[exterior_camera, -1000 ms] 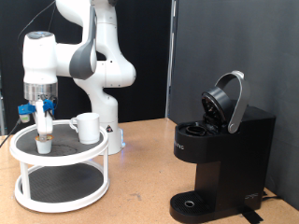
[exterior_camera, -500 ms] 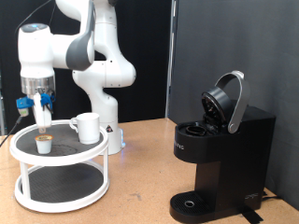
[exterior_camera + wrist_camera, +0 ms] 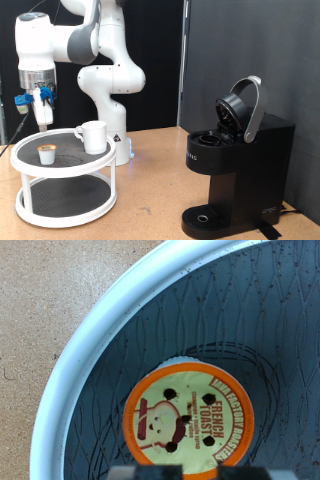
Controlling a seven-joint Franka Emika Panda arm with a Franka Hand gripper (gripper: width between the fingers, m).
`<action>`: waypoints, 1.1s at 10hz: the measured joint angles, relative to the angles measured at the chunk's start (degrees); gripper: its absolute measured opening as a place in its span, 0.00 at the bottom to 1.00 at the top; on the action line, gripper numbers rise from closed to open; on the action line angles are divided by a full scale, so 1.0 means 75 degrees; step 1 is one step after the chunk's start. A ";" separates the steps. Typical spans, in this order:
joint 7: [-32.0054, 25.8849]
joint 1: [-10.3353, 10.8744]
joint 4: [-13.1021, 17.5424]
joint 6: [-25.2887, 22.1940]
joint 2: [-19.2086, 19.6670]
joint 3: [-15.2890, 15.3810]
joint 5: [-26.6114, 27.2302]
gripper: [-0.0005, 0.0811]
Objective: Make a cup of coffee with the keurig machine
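Hovering above the pod (image 3: 46,153) on the stand (image 3: 62,186), the gripper (image 3: 44,119) holds nothing, jaws' state unclear; keurig machine (image 3: 235,165) lid open, cup (image 3: 94,136) unplaced.

A: What's cut off or unclear?
B: The pod's (image 3: 188,424) lower edge leaves the wrist view. The keurig machine's (image 3: 236,165) logo is too small to read.
A: The pincer (image 3: 42,112)?
B: Whether its fingers are open or shut is unclear.
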 joint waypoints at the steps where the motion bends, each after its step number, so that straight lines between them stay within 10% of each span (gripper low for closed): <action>1: 0.0000 0.0000 -0.0022 0.0064 0.0001 0.0000 -0.0011 0.01; 6: 0.0016 0.0000 -0.0125 0.0331 0.0032 0.0000 -0.0073 0.01; 10: 0.0060 0.0000 -0.0224 0.0617 0.0110 0.0001 -0.0137 0.55; 11: 0.0078 0.0000 -0.0251 0.0676 0.0148 0.0001 -0.0139 0.55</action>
